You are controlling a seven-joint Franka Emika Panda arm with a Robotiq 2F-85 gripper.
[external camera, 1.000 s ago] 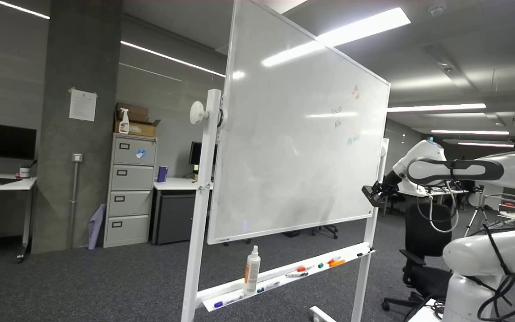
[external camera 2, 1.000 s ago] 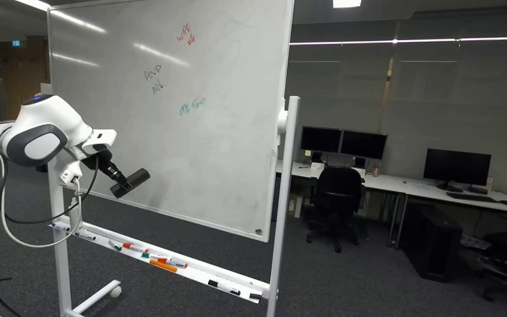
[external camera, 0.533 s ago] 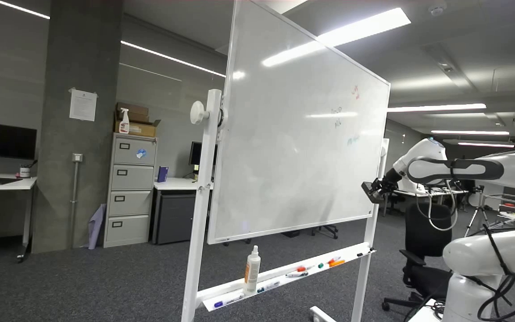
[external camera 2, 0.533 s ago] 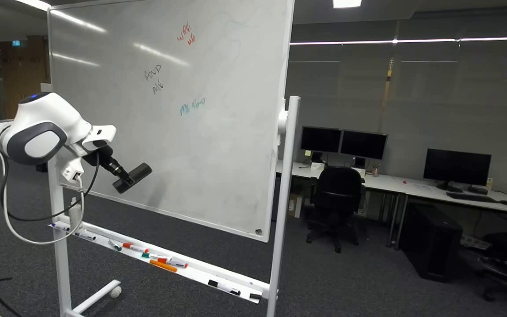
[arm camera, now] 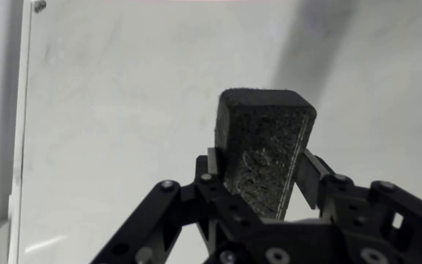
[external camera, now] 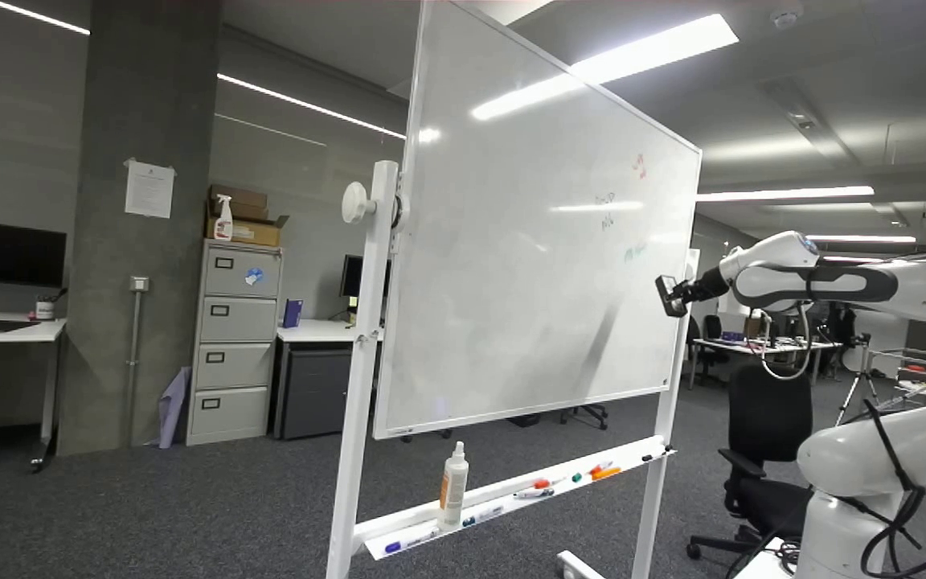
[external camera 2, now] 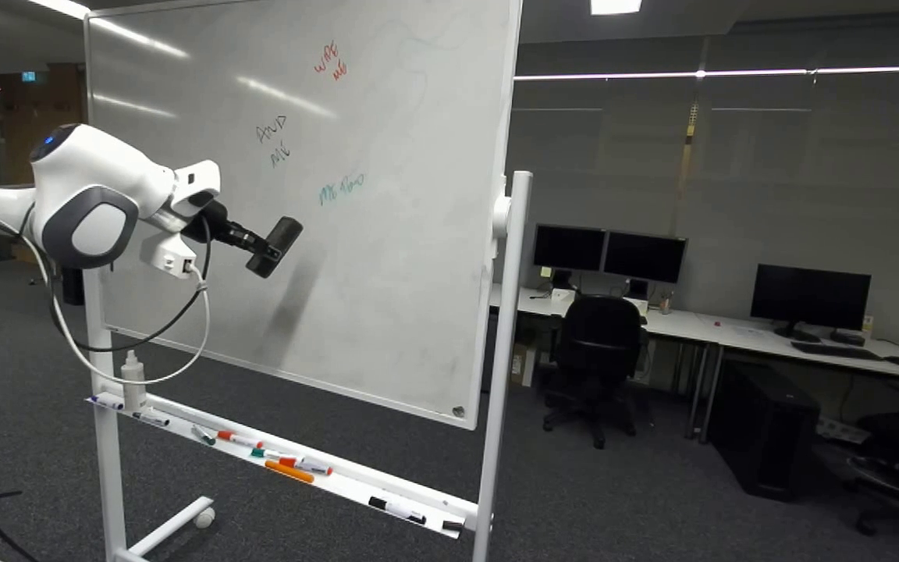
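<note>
Inspector: State of the tool?

Operator: In my wrist view, the black two-fingered metal gripper (arm camera: 260,170) is closed against both sides of a black rectangular scuffed block (arm camera: 266,117), foam or felt by its look. Its jaws stand apart by the block's width only; I judge the hold secure.

Inspector: Location of the block?

Operator: In front of the large glossy white whiteboard (external camera 2: 403,312), before its lower half in both exterior views. A grey shadow (external camera 2: 293,304) falls on the whiteboard beneath the block; I judge the two apart.

Inspector: Done and outstanding?

Operator: Done: the block is in hand and raised before the whiteboard. Left, as I judge it: the whiteboard's face, where three handwritten notes stand intact: red marker lettering (external camera 2: 327,58) nearest its top edge, black marker lettering (external camera 2: 271,129) lower in its upper half, teal marker lettering (external camera 2: 342,189) near its mid-height. Below the whiteboard, a long white pen tray (external camera 2: 348,485) carries several coloured plastic markers (external camera 2: 289,471) and a white plastic bottle (external camera: 453,486), none touching the gripper.

Inspector: Changes against one second ago?

Operator: The gripper and block have risen in front of the whiteboard, the block tilted more steeply. The shadow reads darker and longer. Lettering, tray and grip are unchanged.
</note>
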